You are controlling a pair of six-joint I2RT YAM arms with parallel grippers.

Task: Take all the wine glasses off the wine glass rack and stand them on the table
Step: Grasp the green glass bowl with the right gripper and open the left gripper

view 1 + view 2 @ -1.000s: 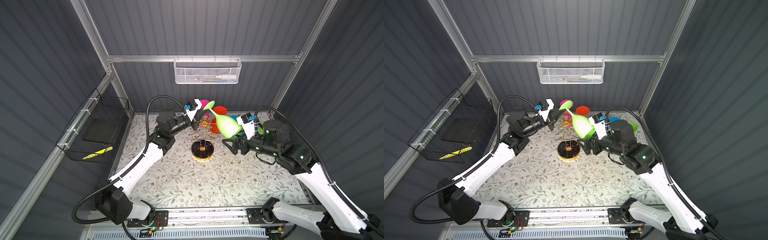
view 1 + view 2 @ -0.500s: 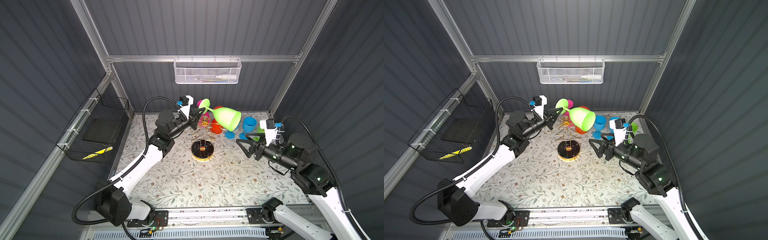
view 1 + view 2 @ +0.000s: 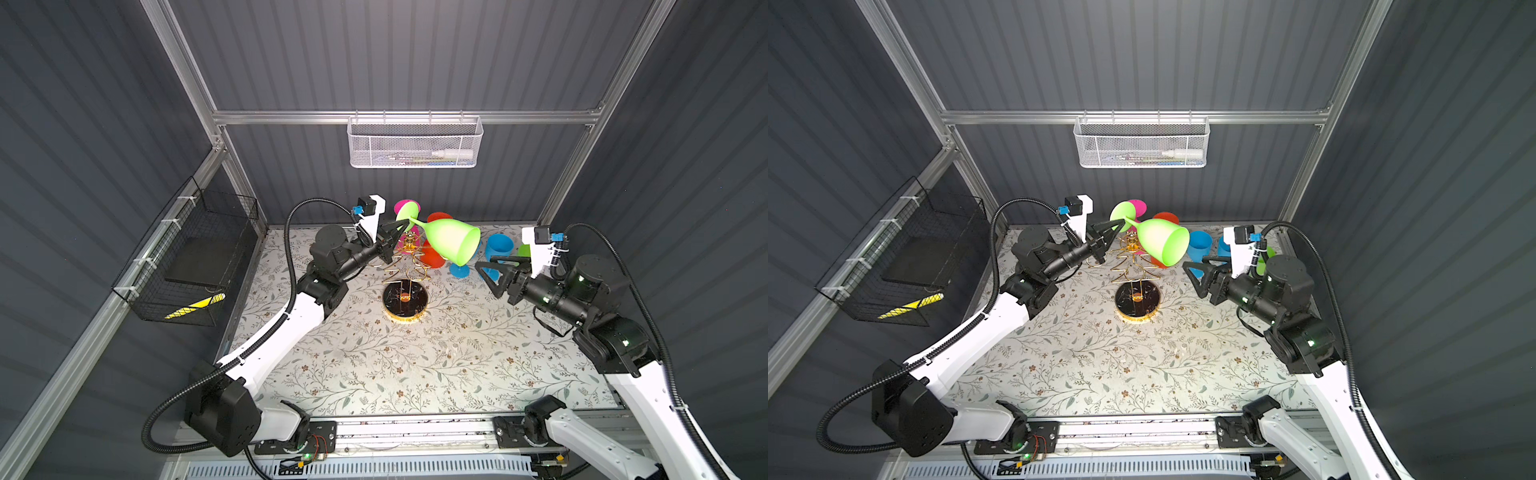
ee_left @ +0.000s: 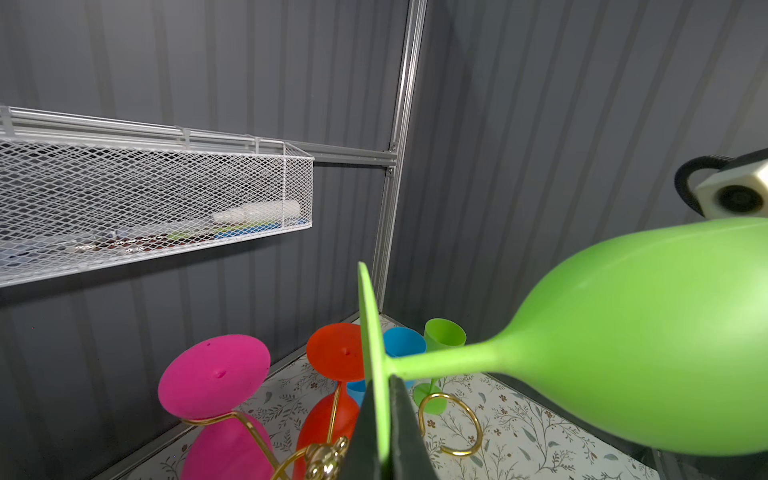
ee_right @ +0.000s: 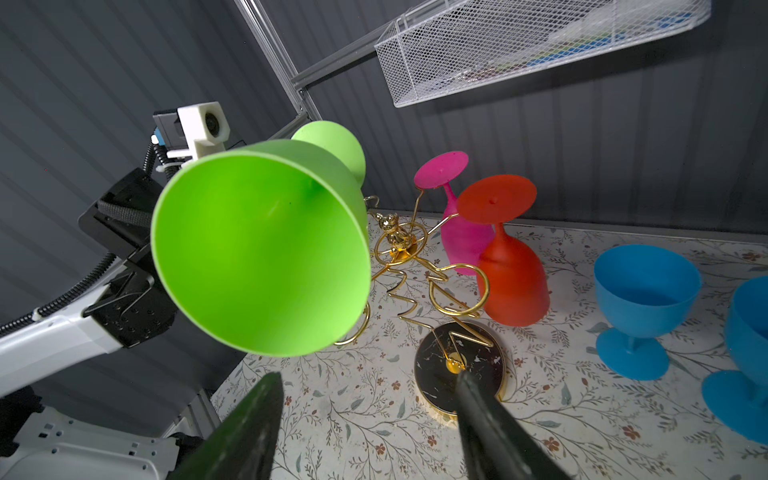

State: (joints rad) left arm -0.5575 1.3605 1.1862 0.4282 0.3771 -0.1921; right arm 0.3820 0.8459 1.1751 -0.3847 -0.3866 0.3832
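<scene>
Left gripper [image 3: 400, 227] pinches green wine glass [image 3: 451, 242] by its foot, stem roughly level, mouth facing the half-open, empty right gripper [image 3: 487, 267].

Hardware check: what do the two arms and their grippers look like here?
The left arm and right arm have white shells, black joint housings and a black corrugated cable alongside. The left gripper and right gripper have black triangular fingers, and each carries a white camera block with a blue connector.

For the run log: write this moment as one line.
left gripper: shut on green wine glass foot | glass: sideways, off wine glass rack | right gripper: open, empty
</scene>
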